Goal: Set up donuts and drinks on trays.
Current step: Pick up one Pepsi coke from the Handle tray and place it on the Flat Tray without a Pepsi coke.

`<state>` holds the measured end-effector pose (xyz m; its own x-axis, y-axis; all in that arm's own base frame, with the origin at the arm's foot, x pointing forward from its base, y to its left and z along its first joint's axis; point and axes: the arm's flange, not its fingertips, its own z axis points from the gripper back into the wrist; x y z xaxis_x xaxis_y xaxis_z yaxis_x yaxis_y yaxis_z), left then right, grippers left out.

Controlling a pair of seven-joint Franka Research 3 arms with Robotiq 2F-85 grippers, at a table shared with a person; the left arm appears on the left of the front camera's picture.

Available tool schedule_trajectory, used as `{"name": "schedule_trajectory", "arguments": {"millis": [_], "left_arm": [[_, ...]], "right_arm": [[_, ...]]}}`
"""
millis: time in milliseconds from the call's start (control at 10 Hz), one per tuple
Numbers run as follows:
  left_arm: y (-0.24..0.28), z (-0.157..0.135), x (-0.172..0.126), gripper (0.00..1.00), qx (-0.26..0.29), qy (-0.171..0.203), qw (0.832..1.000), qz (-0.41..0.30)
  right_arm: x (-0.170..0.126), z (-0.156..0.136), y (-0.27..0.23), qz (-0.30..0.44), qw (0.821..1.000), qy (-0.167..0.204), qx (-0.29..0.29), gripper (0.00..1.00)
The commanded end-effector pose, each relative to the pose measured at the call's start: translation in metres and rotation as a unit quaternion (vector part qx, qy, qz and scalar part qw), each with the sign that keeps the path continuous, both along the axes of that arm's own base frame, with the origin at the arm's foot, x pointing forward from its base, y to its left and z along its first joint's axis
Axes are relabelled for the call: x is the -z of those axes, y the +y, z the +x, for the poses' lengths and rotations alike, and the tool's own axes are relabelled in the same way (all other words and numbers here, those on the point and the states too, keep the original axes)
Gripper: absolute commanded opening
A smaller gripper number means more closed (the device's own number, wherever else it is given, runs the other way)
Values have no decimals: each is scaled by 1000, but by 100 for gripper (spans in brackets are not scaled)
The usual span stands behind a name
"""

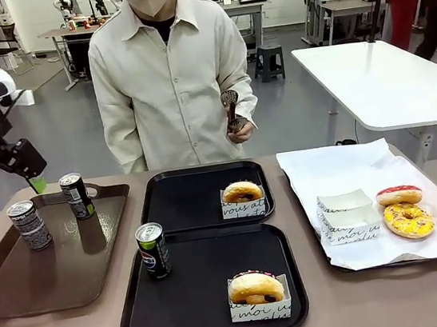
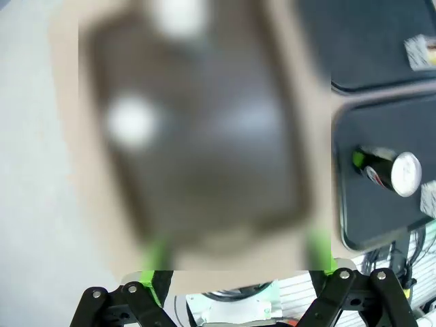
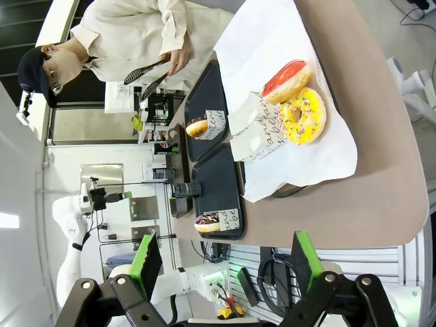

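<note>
Brown table (image 1: 382,307) across the front view, and the set-up is half done. The near black tray (image 1: 196,295) carries the Pepsi can (image 1: 153,250) and a boxed chocolate donut (image 1: 256,291). The far black tray (image 1: 182,196) has a boxed donut (image 1: 242,197) but no drink. One grey-black can (image 1: 29,225) and a second can (image 1: 76,195) stand on the brown tray (image 1: 56,273), with the left hand (image 1: 23,175) hanging above its far corner. The person opposite holds tongs (image 1: 232,112).

Left wrist view: the left hand (image 2: 236,259) is spread wide with nothing between its pads, and the brown tray (image 2: 204,170) is a blur beneath.

Right wrist view: the right hand (image 3: 226,262) is wide open and empty too, off the table's end, looking over the yellow donut (image 3: 302,116) on white paper.

My read is that the far tray's drink is the step in hand. Next, the left hand should drop over a grey-black can, close on its body, and set it down clear of the donut box.
</note>
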<state>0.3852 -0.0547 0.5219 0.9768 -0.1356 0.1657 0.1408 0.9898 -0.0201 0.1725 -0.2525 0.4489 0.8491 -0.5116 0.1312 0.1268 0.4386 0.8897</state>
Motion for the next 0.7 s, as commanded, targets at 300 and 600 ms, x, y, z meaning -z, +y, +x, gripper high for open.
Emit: {"name": "schedule_trajectory", "arguments": {"millis": [300,600], "left_arm": [[48,68,32,100,-142,-3,990,-26],[56,71,40,100,-113,0,994,-15]], "right_arm": [[0,0,-1,5,1000,-9,-4,100],[0,0,-1,5,1000,-9,-4,100]]}}
